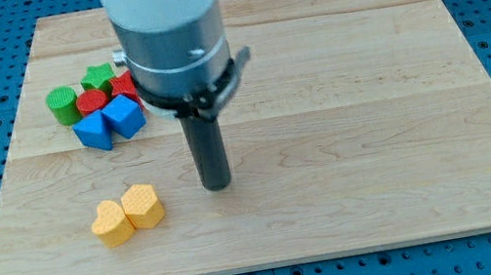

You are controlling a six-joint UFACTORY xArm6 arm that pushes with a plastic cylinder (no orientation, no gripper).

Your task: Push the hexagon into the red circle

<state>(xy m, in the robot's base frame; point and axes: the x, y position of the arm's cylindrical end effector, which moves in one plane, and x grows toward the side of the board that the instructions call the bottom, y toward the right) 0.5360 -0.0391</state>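
The red circle (92, 102) sits in a tight cluster at the view's upper left. A second red block (126, 85) touches it on its right; the arm partly hides it, so I cannot make out its shape. My tip (219, 186) rests on the board near the middle, below and to the right of the cluster. It touches no block. Two yellow blocks lie side by side at the lower left, one (112, 223) left of the other (143, 205). The left one is a heart, the right one a hexagon. The tip is about 80 px to their right.
The cluster also holds a green cylinder (63, 104), a green star (99, 78), a blue triangle-like block (93, 132) and a blue cube (124, 115). The wooden board (374, 137) lies on a blue pegboard; its edges show on all sides.
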